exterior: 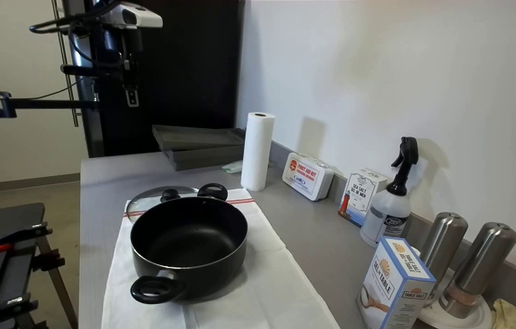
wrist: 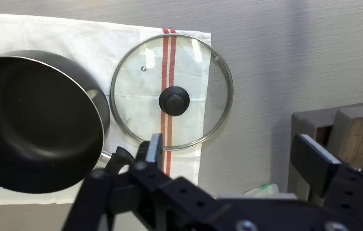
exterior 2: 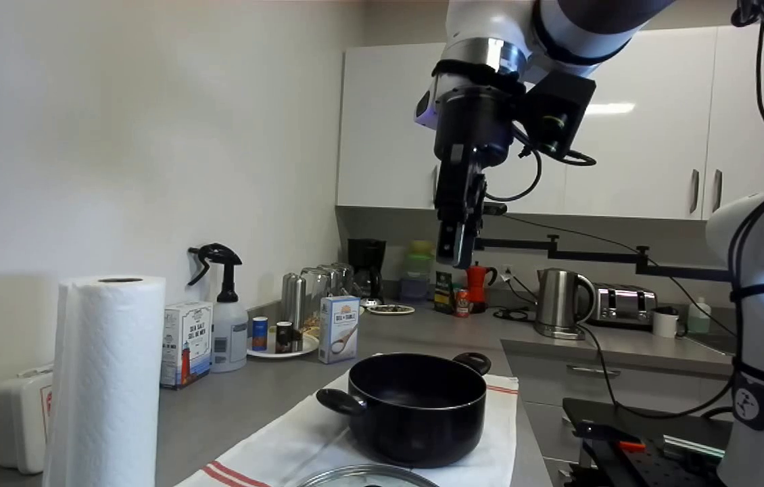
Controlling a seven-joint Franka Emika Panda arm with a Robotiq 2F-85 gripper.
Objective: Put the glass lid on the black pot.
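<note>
The claw (wrist: 234, 149) juts in from the bottom of the wrist view, its two fingers (wrist: 313, 166) wide apart, with a broad gap between the tips. Beneath it, the glass lid (wrist: 172, 84) lies with its black knob (wrist: 174, 102) upward on the end of a white towel (wrist: 82, 37), one side running past the cloth and over the bare tabletop (wrist: 258, 57). Lid and claw are well apart in height: both exterior views show the claw hanging high in the air. The lid sits off-centre to the gap: in the wrist view its knob is past the tips and over toward the left-hand finger, while the lid's near edge comes in line with that finger's tip. Just beside the lid, on the same towel, stands the black pot (wrist: 40, 125), upright, its dark inside in plain sight; whether the two touch I cannot tell. One of its handles (wrist: 121, 158) shows next to that same finger. In an exterior view, past the lid, are a stack of grey trays (exterior: 205, 156) and a roll of paper towels (exterior: 258, 153), and by the wall (exterior: 376, 82) a first aid kit (exterior: 307, 176), a box of sea salt (exterior: 363, 194) and a spray bottle (exterior: 389, 208). A box of table salt (exterior: 395, 283) and two metal mills (exterior: 443, 242) stand nearer that camera.
</note>
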